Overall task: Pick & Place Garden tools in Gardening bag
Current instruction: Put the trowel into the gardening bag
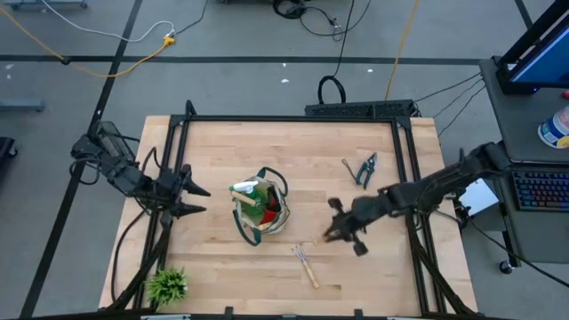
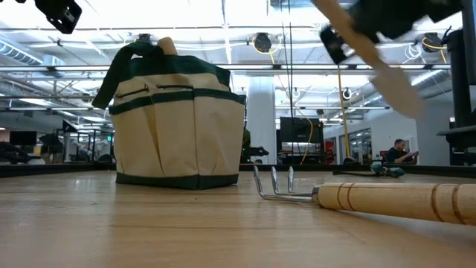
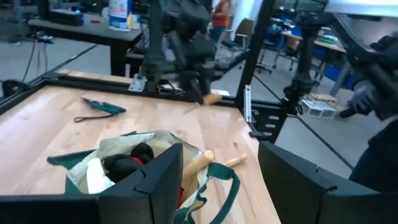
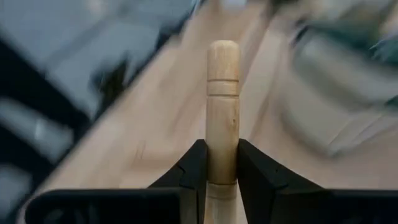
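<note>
Right wrist view has it plain: the right gripper [image 4: 217, 163] is clamped on a wooden-handled tool [image 4: 222, 106], fingers pinching the shaft from both sides, handle end poking straight out ahead of the jaws. From the high view, that gripper [image 1: 342, 229] hangs over the table with the gardening bag [image 1: 260, 213] lying at its nine o'clock, near but apart, open mouth up and already stuffed. That's the line the carry looks set to follow, I'd say: straight across toward nine, then down into the mouth. One hand rake [image 1: 305, 264] lies on the wood at the gripper's seven o'clock, handle running away toward five. Pruning shears [image 1: 365, 168] sit up at one o'clock. Left gripper [image 1: 197, 198] waits at the bag's nine o'clock, jaws apart, holding nothing.
</note>
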Motion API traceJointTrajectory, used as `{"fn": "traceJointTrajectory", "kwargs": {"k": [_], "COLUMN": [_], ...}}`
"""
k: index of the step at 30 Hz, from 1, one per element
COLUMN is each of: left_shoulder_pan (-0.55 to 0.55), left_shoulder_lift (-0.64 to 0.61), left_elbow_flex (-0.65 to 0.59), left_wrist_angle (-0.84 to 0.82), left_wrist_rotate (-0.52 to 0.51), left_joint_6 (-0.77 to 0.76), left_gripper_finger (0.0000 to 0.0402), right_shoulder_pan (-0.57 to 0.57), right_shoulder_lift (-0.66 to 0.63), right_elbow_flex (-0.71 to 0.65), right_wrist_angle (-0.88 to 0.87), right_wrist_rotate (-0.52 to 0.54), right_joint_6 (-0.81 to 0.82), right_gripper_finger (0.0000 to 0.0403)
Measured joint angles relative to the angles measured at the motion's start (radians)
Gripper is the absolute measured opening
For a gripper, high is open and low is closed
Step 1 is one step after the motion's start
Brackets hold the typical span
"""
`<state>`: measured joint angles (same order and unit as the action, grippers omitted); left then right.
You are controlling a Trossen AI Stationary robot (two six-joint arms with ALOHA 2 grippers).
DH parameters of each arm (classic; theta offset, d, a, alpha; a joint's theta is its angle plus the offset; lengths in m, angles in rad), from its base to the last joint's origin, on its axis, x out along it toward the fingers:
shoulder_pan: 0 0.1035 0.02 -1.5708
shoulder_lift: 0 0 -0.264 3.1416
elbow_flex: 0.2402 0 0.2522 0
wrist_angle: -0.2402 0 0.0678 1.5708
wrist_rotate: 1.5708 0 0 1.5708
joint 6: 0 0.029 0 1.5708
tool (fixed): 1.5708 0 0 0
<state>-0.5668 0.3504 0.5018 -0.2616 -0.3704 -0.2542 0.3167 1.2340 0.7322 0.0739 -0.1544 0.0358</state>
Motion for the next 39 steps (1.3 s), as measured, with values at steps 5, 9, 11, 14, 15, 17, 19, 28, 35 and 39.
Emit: {"fn": "traceJointTrajectory", "kwargs": {"k": [5, 9, 11, 14, 15, 17, 19, 28, 35, 39], "left_shoulder_pan": [0.005, 0.019, 0.029, 0.044, 0.047, 0.052, 0.056, 0.057, 0.057, 0.057], "left_shoulder_lift": [-0.019, -0.048, -0.063, -0.081, -0.086, -0.092, -0.092, -0.089, -0.073, -0.055], "left_elbow_flex": [0.0, 0.0, 0.0, 0.0, 0.0, 0.0, 0.0, 0.0, 0.0, 0.0], "left_wrist_angle": [-0.006, -0.031, -0.054, -0.065, -0.065, -0.072, -0.077, -0.07, -0.034, -0.035], "left_wrist_rotate": [0.034, 0.059, 0.057, 0.056, 0.056, 0.06, 0.064, 0.052, 0.026, 0.029], "left_joint_6": [0.059, 0.093, 0.095, 0.096, 0.099, 0.107, 0.108, 0.099, 0.117, 0.115], "left_gripper_finger": [0.0216, 0.0216, 0.0216, 0.0216, 0.0216, 0.0216, 0.0216, 0.0216, 0.0216, 0.0216], "right_shoulder_pan": [-0.087, -0.149, -0.172, -0.196, -0.2, -0.207, -0.213, -0.234, -0.239, -0.239], "right_shoulder_lift": [-0.012, -0.012, -0.012, -0.012, -0.012, -0.007, 0.003, 0.062, 0.145, 0.226], "right_elbow_flex": [0.0, 0.0, 0.0, 0.0, 0.0, 0.0, 0.001, 0.002, 0.016, 0.081], "right_wrist_angle": [0.264, 0.45, 0.524, 0.622, 0.652, 0.709, 0.763, 1.049, 1.21, 1.255], "right_wrist_rotate": [0.0, 0.009, 0.038, 0.07, 0.08, 0.106, 0.13, 0.151, 0.151, 0.153], "right_joint_6": [0.099, 0.165, 0.189, 0.215, 0.22, 0.222, 0.222, 0.252, 0.262, 0.246], "right_gripper_finger": [0.0055, 0.0055, 0.0055, 0.0055, 0.0055, 0.0055, 0.0055, 0.0055, 0.0055, 0.0055]}}
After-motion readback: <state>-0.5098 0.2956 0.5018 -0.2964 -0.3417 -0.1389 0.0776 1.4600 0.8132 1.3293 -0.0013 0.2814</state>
